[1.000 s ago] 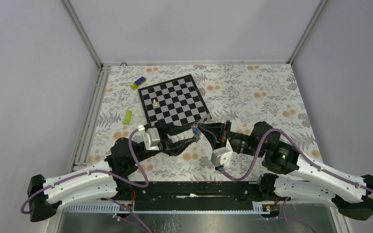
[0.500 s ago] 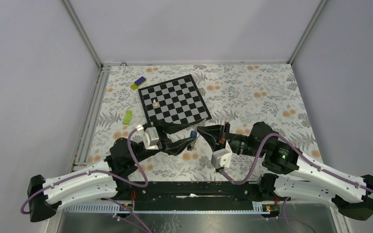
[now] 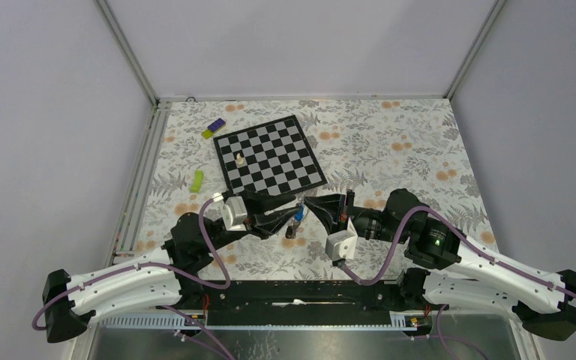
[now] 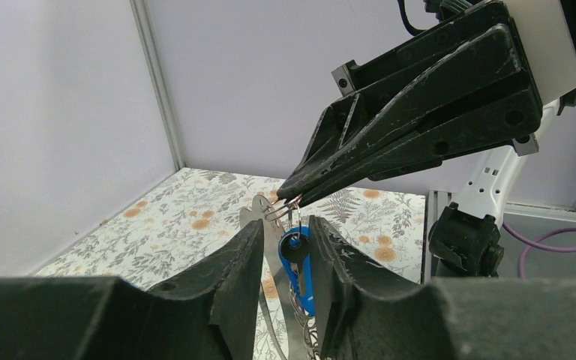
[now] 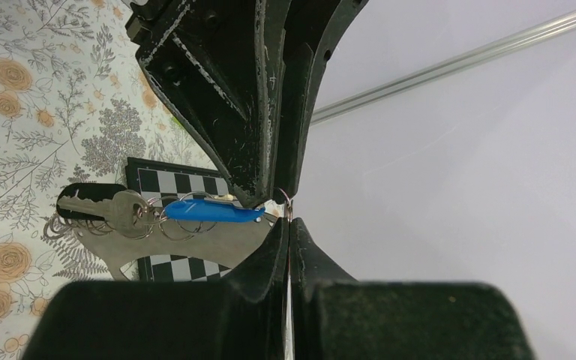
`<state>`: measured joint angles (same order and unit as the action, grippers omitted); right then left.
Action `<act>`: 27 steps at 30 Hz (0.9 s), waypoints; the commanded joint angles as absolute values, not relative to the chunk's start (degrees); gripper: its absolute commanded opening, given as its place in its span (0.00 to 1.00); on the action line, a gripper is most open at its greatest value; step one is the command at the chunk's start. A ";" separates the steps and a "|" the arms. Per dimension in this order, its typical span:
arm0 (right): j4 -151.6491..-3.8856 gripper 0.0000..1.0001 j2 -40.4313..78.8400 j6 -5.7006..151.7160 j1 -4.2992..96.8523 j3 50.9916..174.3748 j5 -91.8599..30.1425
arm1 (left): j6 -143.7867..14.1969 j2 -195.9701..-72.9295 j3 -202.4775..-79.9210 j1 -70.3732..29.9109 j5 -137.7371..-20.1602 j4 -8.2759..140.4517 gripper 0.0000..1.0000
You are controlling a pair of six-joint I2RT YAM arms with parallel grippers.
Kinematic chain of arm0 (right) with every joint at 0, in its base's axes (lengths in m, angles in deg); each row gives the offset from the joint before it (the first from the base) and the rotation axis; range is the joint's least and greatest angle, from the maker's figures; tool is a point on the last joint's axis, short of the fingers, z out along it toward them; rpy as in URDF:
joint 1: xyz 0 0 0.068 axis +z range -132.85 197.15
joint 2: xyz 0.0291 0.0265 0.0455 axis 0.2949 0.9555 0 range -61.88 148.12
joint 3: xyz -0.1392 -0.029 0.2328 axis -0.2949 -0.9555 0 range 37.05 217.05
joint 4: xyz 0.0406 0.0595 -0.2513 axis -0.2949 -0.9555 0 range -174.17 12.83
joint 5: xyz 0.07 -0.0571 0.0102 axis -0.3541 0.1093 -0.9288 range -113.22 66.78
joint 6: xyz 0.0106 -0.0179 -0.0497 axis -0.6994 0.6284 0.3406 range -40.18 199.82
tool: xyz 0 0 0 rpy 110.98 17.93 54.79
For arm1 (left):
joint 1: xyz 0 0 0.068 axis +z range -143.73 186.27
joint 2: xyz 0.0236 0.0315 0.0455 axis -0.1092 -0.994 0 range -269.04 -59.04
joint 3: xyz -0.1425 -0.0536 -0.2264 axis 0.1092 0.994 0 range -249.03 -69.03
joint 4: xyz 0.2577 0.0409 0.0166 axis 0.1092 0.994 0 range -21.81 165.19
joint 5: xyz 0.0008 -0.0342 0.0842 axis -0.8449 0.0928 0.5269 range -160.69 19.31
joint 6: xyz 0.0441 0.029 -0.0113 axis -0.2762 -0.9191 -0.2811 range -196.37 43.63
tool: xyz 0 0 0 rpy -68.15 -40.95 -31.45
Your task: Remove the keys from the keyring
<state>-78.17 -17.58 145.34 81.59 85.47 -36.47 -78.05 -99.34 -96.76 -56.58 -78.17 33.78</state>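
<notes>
The right pincer (image 5: 289,225) is pressed together on the wire loop of the keyring (image 4: 282,211). The left pincer (image 4: 285,234) straddles the blue tag (image 5: 211,211); whether it clamps, I cannot tell. Only the right wrist view shows the keys (image 5: 120,211) bunched beyond the tag; overhead they are a speck above the table (image 3: 390,150).

Both arms reach inward, tip to tip; right gripper (image 4: 292,196) pinched tight, left gripper (image 4: 285,229) slightly parted.

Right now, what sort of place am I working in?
Probably a robot test cell, not a home: plain grey panel walls in aluminium rails, a floral-print tabletop, and a staged black-and-white chessboard.
</notes>
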 commanded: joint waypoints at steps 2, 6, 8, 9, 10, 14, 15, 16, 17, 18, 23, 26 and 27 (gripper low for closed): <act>-75.34 0.00 -17.93 144.55 81.66 86.44 -37.98 | -78.23 -99.84 -99.32 -56.57 -79.66 30.99 0.28; -75.45 0.00 -17.91 144.36 81.71 86.49 -38.28 | -79.36 -100.12 -100.15 -56.60 -82.61 32.78 0.21; -75.43 0.00 -17.93 144.36 81.66 86.44 -38.31 | -80.07 -100.32 -100.51 -56.57 -83.95 33.60 0.19; -75.48 0.00 -17.89 144.35 81.66 86.44 -38.26 | -80.36 -100.39 -100.69 -56.57 -84.29 33.91 0.17; -75.38 0.00 -17.85 144.41 81.66 86.44 -38.25 | -80.49 -100.42 -100.87 -56.57 -84.41 34.24 0.14; -75.46 0.00 -17.82 144.42 81.66 86.37 -38.18 | -80.92 -100.49 -101.53 -56.58 -84.07 35.39 0.09; -75.43 0.00 -17.86 144.44 81.67 86.38 -38.16 | -81.02 -100.48 -101.55 -56.57 -83.93 35.55 0.08; -75.44 0.00 -17.90 144.47 81.66 86.40 -38.07 | -81.09 -100.40 -101.55 -56.62 -83.74 35.65 0.08; -75.43 0.00 -18.02 144.43 81.66 86.41 -37.98 | -81.16 -100.20 -101.51 -56.58 -83.74 35.75 0.08; -75.48 0.00 -18.08 144.49 81.66 86.36 -37.92 | -81.21 -100.07 -101.40 -56.57 -83.68 35.91 0.07; -75.26 0.00 -18.37 144.53 81.66 86.40 -37.76 | -81.46 -99.28 -100.86 -56.62 -81.69 36.20 0.01; -74.48 0.00 -18.36 144.54 81.66 86.20 -37.06 | -81.85 -99.35 -100.80 -56.58 -82.57 36.40 0.00; -73.99 0.00 -18.35 144.33 81.66 86.13 -36.69 | -82.05 -99.45 -100.89 -56.57 -82.63 36.69 0.00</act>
<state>-78.17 -17.74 144.95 81.59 85.47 -36.82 -81.08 -99.91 -98.68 -56.58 -82.06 37.82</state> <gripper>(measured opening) 0.018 0.014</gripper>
